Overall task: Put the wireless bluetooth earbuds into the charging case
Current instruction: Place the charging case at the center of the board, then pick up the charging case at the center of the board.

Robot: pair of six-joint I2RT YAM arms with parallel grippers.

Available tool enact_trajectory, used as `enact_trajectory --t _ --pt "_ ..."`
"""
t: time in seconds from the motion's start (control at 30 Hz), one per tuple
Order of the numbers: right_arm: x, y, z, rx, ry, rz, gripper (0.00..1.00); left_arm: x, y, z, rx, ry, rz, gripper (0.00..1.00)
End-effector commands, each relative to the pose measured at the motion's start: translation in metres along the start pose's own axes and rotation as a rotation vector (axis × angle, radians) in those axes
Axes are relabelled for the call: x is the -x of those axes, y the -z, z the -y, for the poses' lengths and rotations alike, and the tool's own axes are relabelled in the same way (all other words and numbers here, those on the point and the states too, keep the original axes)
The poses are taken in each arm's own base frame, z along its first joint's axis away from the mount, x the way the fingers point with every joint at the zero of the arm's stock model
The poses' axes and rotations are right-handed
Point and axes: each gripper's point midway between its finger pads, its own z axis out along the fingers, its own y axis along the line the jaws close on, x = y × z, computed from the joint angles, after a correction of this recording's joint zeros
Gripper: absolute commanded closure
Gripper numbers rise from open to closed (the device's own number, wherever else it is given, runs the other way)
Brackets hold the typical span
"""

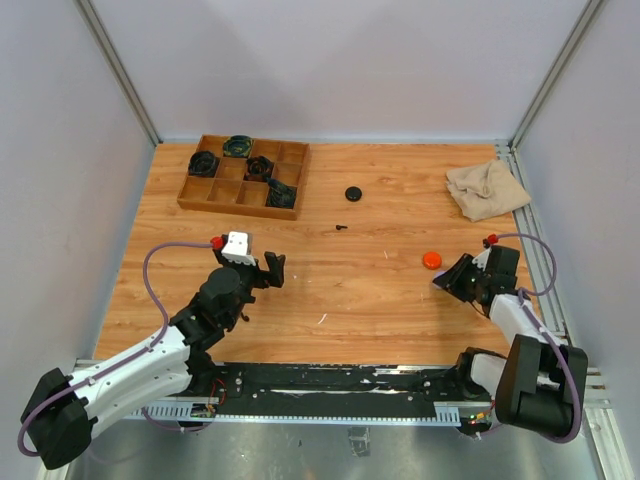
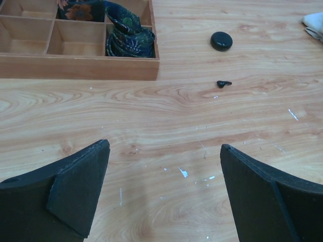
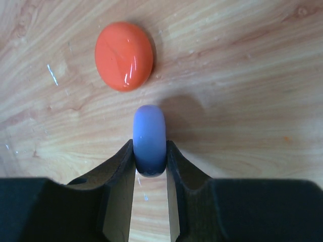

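Observation:
My right gripper (image 3: 150,151) is shut on a lavender round charging case (image 3: 149,138), held on edge just above the table. An orange-red round case (image 3: 124,55) lies closed just ahead of it, also seen in the top view (image 1: 432,260). A black round case (image 1: 352,193) lies mid-table, and one tiny black earbud (image 1: 341,227) lies near it; both show in the left wrist view, the case (image 2: 221,41) and the earbud (image 2: 223,83). My left gripper (image 2: 164,148) is open and empty over bare wood, well short of the earbud. No lavender or orange-red earbuds are in view.
A wooden compartment tray (image 1: 228,195) at the back left holds dark patterned items (image 2: 129,37). A crumpled beige cloth (image 1: 487,188) lies at the back right. Small pale flecks (image 2: 183,173) dot the table. Walls close in on three sides.

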Motion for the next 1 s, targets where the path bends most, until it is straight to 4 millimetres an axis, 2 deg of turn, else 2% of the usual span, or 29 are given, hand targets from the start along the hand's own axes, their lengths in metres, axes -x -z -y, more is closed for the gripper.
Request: enact_trajectory --t 0.0,0.13,0.23,0.37,0.5,0.63,0.73,0.87,0.97 --pt "0.015 -0.008 0.011 -0.038 -0.058 0.047 0.72 0.0 0.0 -0.005 0.031 0.007 0.006 0.04" --pt "0.016 -0.011 0.017 -0.064 -0.076 0.028 0.47 0.0 0.0 -0.003 0.013 0.004 0.004 0.04" --pt "0.014 -0.009 0.025 -0.105 -0.077 0.031 0.34 0.001 0.001 -0.001 0.003 0.005 0.005 0.04" --pt "0.011 -0.002 0.034 -0.162 -0.061 0.027 0.26 0.002 0.001 0.0 -0.005 0.005 0.008 0.04" --pt "0.022 0.01 0.033 -0.193 0.0 0.037 0.22 0.002 0.001 0.0 -0.005 0.008 0.01 0.04" --pt "0.044 0.02 0.007 -0.159 0.106 0.084 0.21 0.002 0.001 0.0 -0.005 0.009 0.008 0.04" --pt "0.055 0.016 -0.026 -0.118 0.242 0.1 0.19 0.002 0.001 -0.001 0.006 0.008 0.006 0.04" --pt "0.066 -0.002 -0.07 -0.072 0.388 0.117 0.16 0.002 0.001 -0.004 0.02 0.01 0.006 0.04" --pt "0.078 -0.02 -0.095 -0.073 0.503 0.149 0.14 0.002 0.002 -0.006 0.036 0.013 0.003 0.04"
